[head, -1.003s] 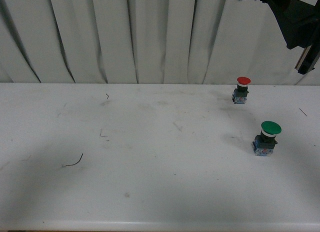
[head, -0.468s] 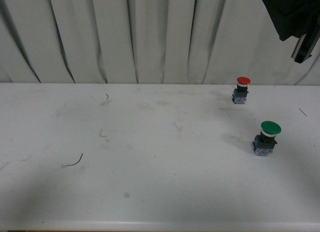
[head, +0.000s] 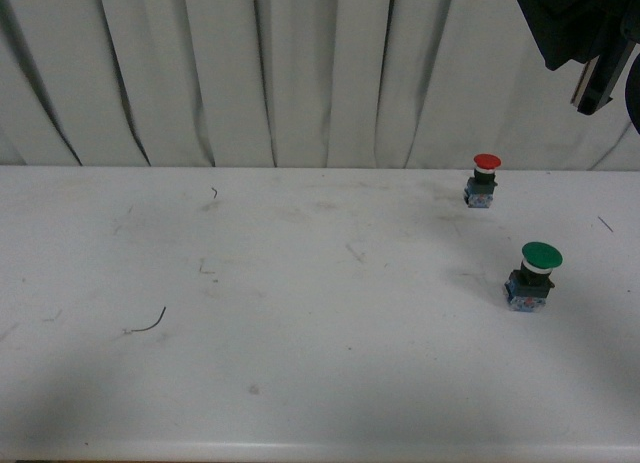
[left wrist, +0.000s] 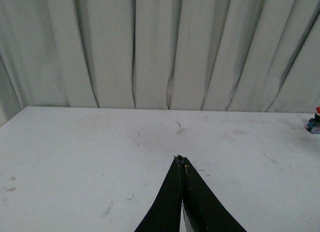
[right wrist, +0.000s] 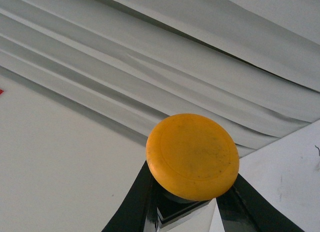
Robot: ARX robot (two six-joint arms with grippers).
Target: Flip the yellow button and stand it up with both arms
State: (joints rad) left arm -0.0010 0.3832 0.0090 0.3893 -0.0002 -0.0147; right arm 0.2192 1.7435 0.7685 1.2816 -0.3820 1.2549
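Note:
The yellow button [right wrist: 192, 156] fills the right wrist view, its round yellow-orange cap facing the camera, with my right gripper [right wrist: 187, 199] shut on the body beneath the cap. In the front view only part of the right arm [head: 580, 28] shows, raised high at the top right corner; the button itself is out of that picture. My left gripper [left wrist: 180, 160] is shut, its black fingertips pressed together above the white table [left wrist: 75, 157], holding nothing. The left arm does not show in the front view.
A red-capped button [head: 485, 179] stands upright at the back right of the table [head: 300, 283], also seen at the edge of the left wrist view as the red-capped button [left wrist: 315, 123]. A green-capped button [head: 533, 275] stands nearer, right. Pleated grey curtain [head: 250, 73] behind.
The right arm has risen and shifted left along the top of the front view; the held button's tip, visible at the top edge earlier, has left the picture.

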